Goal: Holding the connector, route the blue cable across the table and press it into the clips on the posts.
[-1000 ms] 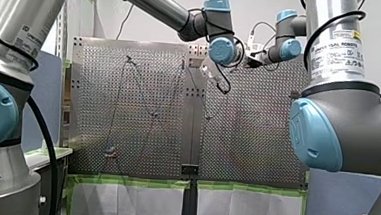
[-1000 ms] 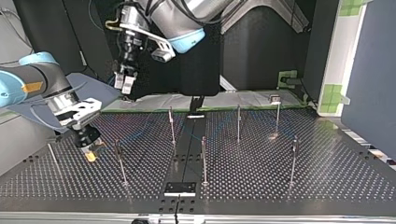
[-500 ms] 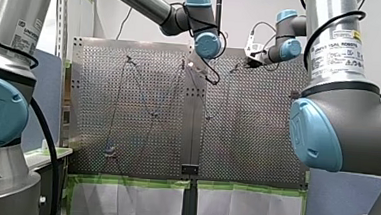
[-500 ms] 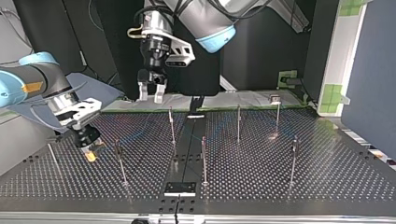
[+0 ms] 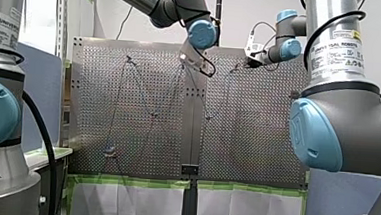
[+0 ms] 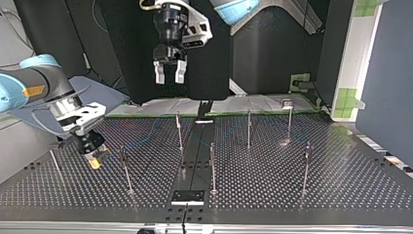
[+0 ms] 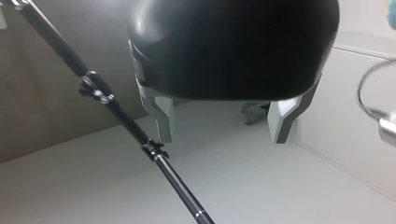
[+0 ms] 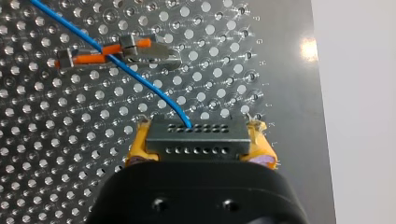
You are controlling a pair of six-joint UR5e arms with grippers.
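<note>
The right gripper (image 8: 196, 147) clamps the connector (image 8: 194, 135) between its yellow pads (image 8: 136, 148), low over the counter (image 8: 56, 177), probably so the blue cable (image 8: 140, 79) lies across the clip (image 8: 116, 51) ahead. The left gripper (image 6: 169, 73) hangs high, fingers (image 6: 159, 77) apart, clear of the posts (image 6: 179, 129).

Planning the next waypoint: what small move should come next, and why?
Probably my left claw should come down toward the middle of the board. My right claw is shut on the connector, the blue cable crosses the clip ahead of it, and my left claw hangs open.
</note>
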